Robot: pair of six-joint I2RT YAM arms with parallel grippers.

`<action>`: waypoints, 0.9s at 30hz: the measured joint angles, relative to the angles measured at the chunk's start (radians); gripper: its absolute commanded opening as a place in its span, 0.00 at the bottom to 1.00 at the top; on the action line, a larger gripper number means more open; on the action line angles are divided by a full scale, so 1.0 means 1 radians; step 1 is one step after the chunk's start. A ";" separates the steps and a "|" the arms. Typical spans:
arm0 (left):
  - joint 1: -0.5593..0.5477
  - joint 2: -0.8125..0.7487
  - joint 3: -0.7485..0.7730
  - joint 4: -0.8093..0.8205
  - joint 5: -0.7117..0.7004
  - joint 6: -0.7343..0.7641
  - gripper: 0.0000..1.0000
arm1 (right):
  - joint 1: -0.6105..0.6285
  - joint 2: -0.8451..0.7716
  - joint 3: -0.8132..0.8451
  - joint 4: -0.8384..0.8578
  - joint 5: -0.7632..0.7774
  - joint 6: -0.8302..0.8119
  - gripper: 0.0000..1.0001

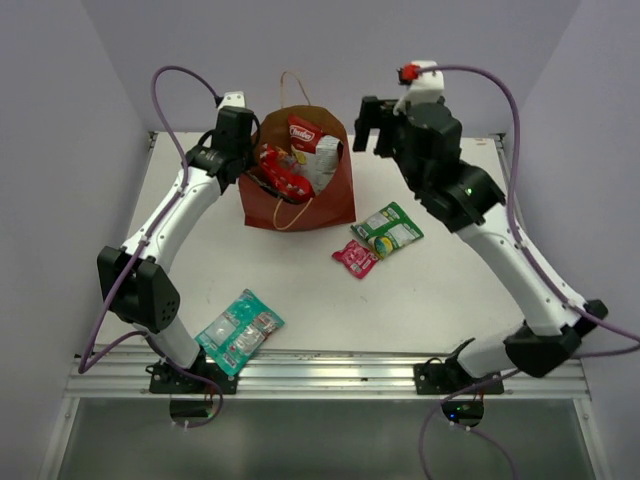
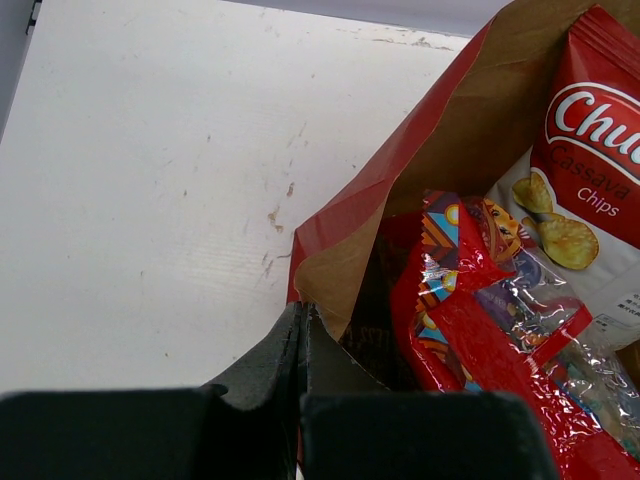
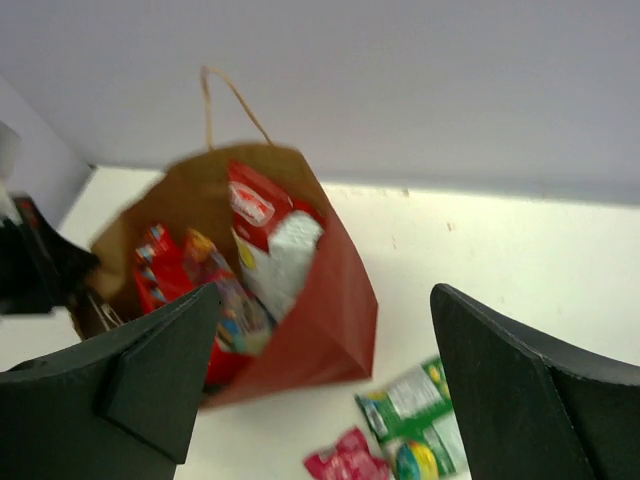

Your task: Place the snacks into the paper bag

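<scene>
**Q:** Top view: where is the load?

**A:** The paper bag (image 1: 322, 208) stands upright at the far middle of the desk (image 1: 450, 300). The white chip bag (image 1: 312, 140) and the red candy bag (image 1: 280, 172) are inside it. The green-white packet (image 1: 388, 230) and the pink packet (image 1: 355, 258) lie just beside each other to the right of the bag. The teal packet (image 1: 240, 332) lies by the left arm's base. A dark brown packet cannot be made out.

**Q:** Left wrist view?

**A:** Your left fingers (image 1: 246, 172) are together, clamped on the bag's left rim. I read this as holding the mouth open.

**Q:** Right wrist view?

**A:** Your right fingers (image 1: 373, 128) are wide apart and hold nothing. They hang high beside the bag, with the green-white and pink packets below them.

**Q:** Step and next move?

**A:** My judgement is that you are mid-task, between packets. Next, lower the right fingers onto the green-white packet and pinch an edge, since it lies flat. Then carry it over the rim.
</scene>
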 measured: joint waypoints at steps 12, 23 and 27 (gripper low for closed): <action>0.000 0.001 0.000 0.000 0.005 0.001 0.00 | -0.004 0.060 -0.764 0.031 -0.028 0.162 0.90; 0.000 0.001 0.000 -0.001 0.006 0.002 0.00 | -0.095 0.148 -0.807 0.185 -0.064 0.218 0.86; 0.000 0.001 0.000 0.000 0.006 0.007 0.00 | -0.128 0.229 -0.809 0.196 -0.083 0.229 0.84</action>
